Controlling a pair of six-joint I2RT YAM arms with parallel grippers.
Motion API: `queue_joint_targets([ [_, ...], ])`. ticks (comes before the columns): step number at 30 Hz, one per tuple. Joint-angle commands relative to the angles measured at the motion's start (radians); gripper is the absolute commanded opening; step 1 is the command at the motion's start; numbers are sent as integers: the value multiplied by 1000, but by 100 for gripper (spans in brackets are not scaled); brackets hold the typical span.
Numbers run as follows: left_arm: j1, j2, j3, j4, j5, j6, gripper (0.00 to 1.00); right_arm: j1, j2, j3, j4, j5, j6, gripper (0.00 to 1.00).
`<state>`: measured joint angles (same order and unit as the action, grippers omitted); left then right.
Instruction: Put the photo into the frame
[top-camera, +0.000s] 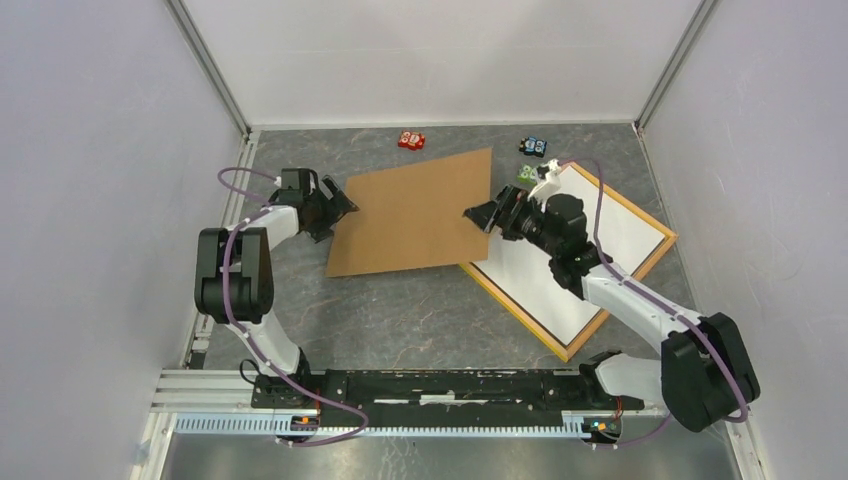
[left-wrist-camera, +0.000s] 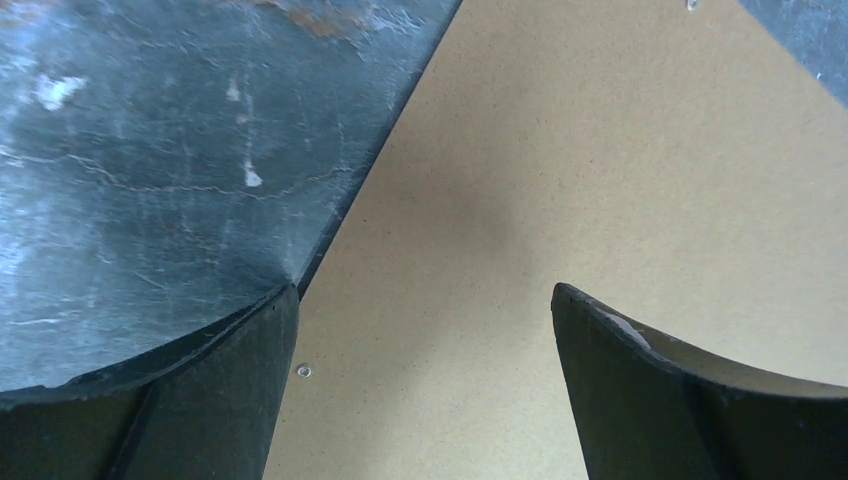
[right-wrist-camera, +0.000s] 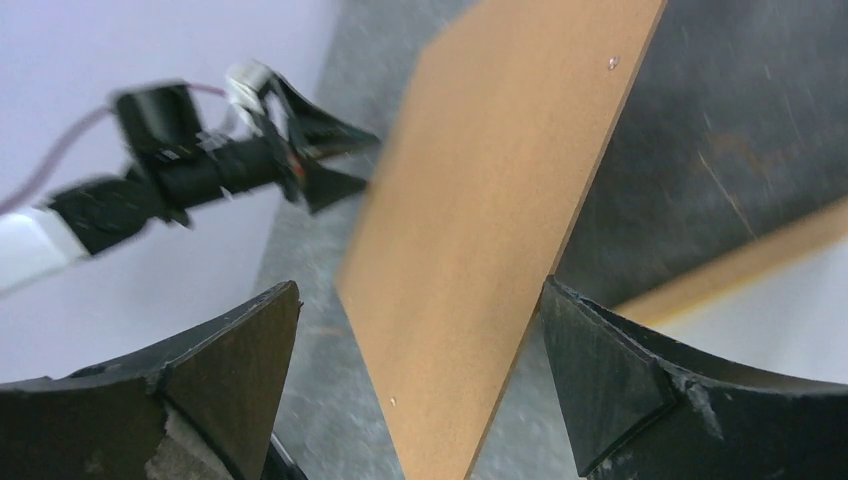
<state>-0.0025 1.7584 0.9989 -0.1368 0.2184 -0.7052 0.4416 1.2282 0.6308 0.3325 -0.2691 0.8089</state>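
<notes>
The yellow-orange frame (top-camera: 512, 310) lies flat at the right of the table. A white sheet (top-camera: 560, 280) fills its inside, with no printed picture showing, so I cannot tell whether it is the photo. My right arm crosses above it. The plain brown backing board (top-camera: 415, 212) is tilted in the middle, its right edge raised off the table. My left gripper (top-camera: 345, 208) is open at the board's left edge, and its wrist view shows the board (left-wrist-camera: 560, 180) under the spread fingers (left-wrist-camera: 240, 380). My right gripper (top-camera: 478, 215) is open at the board's right edge, which sits between its fingers (right-wrist-camera: 600, 380).
Small toy blocks stand at the back: a red one (top-camera: 411, 139), a blue-black one (top-camera: 535, 147) and a green one (top-camera: 527, 173) near the frame's far corner. White walls close in the table on three sides. A metal rail (top-camera: 400, 400) runs along the near edge.
</notes>
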Motion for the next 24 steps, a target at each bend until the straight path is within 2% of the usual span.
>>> queue_joint_targets([
  [1,-133,7,-46,-115,268,-175,100,63,-22,122,190,-112,106,94],
  [12,-156,-28,-77,-99,294,-182,100,154,81,246,379,-43,217,95],
  [19,-156,-74,-93,-95,297,-174,100,186,115,428,16,41,35,96],
  [24,-156,-108,-82,-126,278,-143,100,193,191,657,-408,101,-123,95],
])
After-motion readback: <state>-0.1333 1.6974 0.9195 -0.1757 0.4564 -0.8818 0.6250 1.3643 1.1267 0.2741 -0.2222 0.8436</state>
